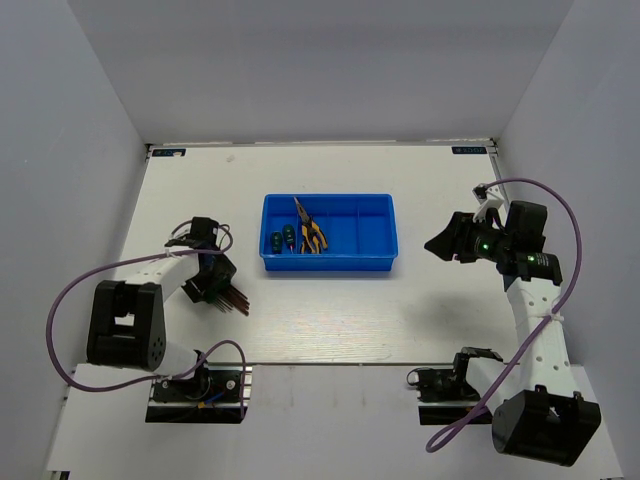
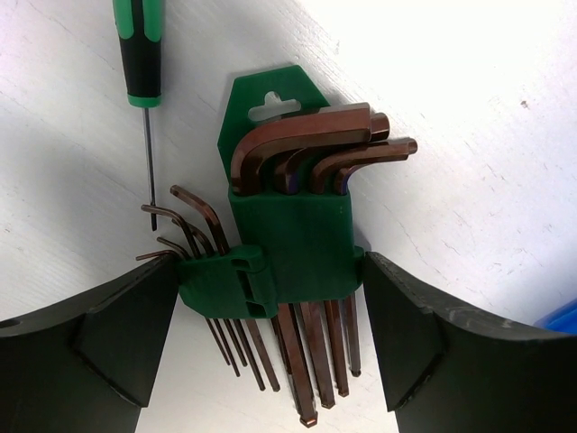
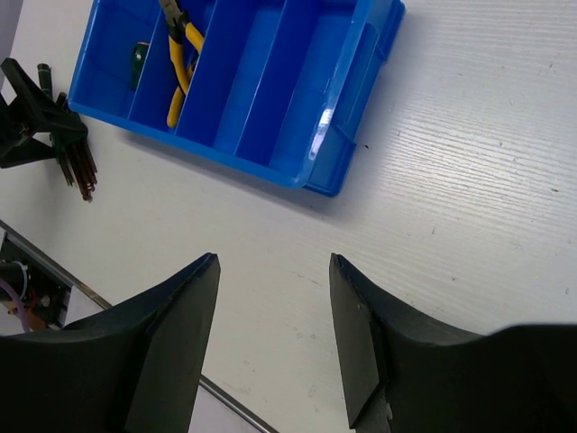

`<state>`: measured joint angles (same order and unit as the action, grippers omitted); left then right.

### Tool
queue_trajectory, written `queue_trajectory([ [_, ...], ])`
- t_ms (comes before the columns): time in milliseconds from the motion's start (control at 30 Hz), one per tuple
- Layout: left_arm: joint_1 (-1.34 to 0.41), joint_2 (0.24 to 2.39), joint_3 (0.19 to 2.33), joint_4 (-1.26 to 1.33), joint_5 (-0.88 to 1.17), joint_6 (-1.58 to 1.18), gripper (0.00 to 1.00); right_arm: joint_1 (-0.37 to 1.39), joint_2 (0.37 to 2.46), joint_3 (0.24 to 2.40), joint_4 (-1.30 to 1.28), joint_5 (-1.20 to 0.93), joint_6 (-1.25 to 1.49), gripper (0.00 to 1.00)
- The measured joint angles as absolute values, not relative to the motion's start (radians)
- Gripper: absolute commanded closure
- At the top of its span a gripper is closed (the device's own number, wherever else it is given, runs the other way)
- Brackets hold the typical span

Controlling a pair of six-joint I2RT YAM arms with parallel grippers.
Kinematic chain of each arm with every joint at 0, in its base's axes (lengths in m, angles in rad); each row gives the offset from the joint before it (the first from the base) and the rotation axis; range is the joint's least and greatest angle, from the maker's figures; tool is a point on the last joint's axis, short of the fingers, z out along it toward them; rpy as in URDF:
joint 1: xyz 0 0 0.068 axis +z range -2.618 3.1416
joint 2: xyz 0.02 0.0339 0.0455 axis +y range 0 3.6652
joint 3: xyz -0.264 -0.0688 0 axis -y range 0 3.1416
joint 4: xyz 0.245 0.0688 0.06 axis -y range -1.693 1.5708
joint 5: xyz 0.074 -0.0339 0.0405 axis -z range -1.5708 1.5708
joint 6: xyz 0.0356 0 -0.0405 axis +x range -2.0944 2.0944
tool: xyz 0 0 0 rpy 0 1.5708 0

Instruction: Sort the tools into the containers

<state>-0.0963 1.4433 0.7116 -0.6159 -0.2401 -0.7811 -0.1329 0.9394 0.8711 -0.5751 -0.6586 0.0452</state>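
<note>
- The left arm is folded at the elbow, its wrist bent so the left gripper [image 2: 270, 263] points down at the table [image 1: 330, 330].
- Its jaws stand wide, straddling the hex key set [image 2: 297, 239], with the fingers [image 2: 117, 334] right at the green holder's two sides. They pinch it.
- The set lies flat at 8 o'clock from the blue tray [image 1: 380, 262], near it.
- A slim screwdriver [image 2: 141, 54] lies just beside the set.
- The right arm rises from its base and its wrist is turned toward 9 o'clock. The right gripper [image 3: 273, 259] hangs above bare table at the tray's 3 o'clock, jaws apart on nothing.
- The pliers [image 1: 310, 234] and the stubby screwdrivers [image 1: 283, 240] lie in the tray's left compartments.
</note>
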Motion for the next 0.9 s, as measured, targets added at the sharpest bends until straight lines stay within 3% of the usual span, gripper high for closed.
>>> queue_trajectory([
  [100, -0.096, 1.444, 0.711, -0.614, -0.239, -0.779, 0.69, -0.138, 0.939, 0.871, -0.575, -0.659, 0.045, 0.42],
  [167, -0.096, 1.436, 0.705, -0.606, -0.238, -0.774, 0.76, -0.138, 0.939, 0.871, -0.575, -0.659, 0.045, 0.42],
  [200, -0.096, 1.430, 0.698, -0.599, -0.238, -0.771, 0.87, -0.139, 0.939, 0.871, -0.575, -0.659, 0.045, 0.42],
  [300, -0.096, 1.417, 0.687, -0.587, -0.234, -0.759, 1.00, -0.143, 0.939, 0.871, -0.575, -0.662, 0.046, 0.42],
  [900, -0.093, 1.340, 0.647, -0.530, -0.191, -0.671, 1.00, -0.151, 0.939, 0.871, -0.575, -0.670, 0.046, 0.42],
])
